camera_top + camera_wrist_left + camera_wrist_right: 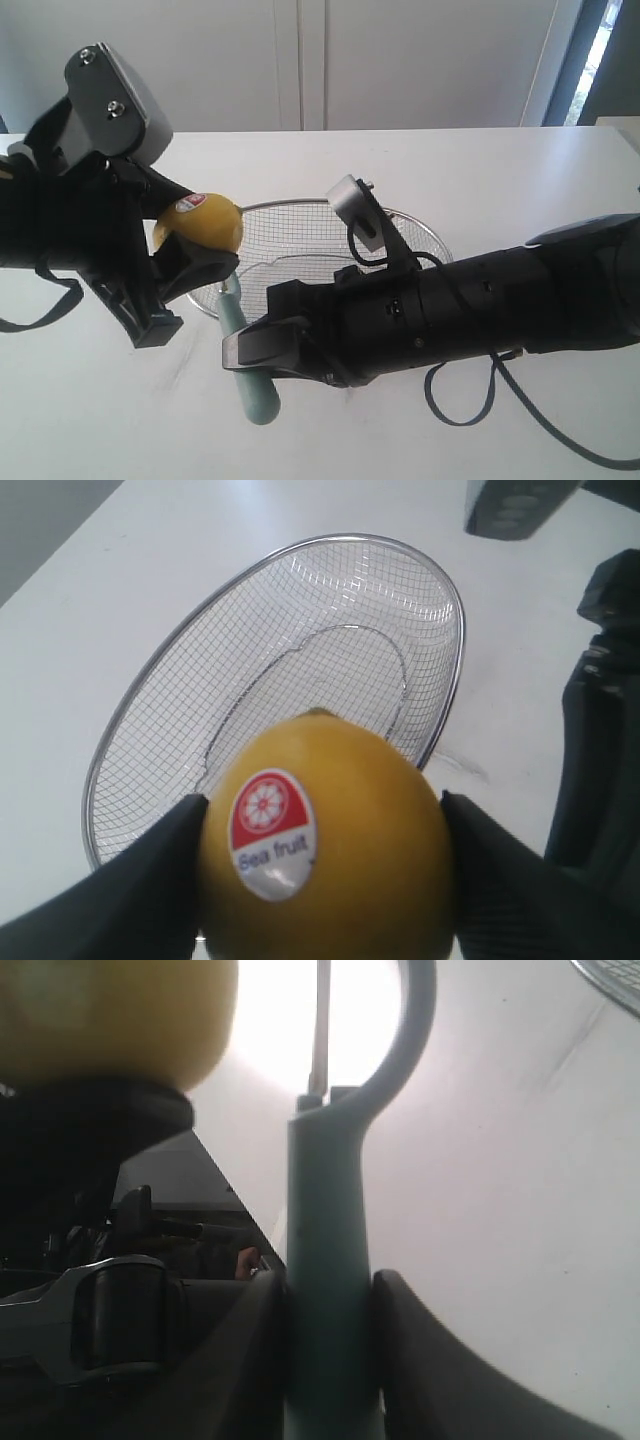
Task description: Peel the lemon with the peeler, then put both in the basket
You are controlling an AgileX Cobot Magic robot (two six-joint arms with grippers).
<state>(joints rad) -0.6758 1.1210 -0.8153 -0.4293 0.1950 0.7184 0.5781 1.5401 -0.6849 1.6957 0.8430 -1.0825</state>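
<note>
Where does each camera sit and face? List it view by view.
Exterior: above the table, looking down at left arm and right arm, lemon, peeler and basket.
Left wrist: behind the left jaws, facing the gripped lemon, basket beyond.
Right wrist: behind the right jaws, looking along the clamped peeler toward the lemon.
All three share the lemon.

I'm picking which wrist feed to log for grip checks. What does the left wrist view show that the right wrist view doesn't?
Left wrist only: the red-and-white sticker on the lemon, the left gripper shut on it, and most of the bowl of the basket. Right wrist only: the peeler, its teal handle pinched in the right gripper. Both: the lemon, blurred in the right wrist view, the white table, and some basket rim.
</note>
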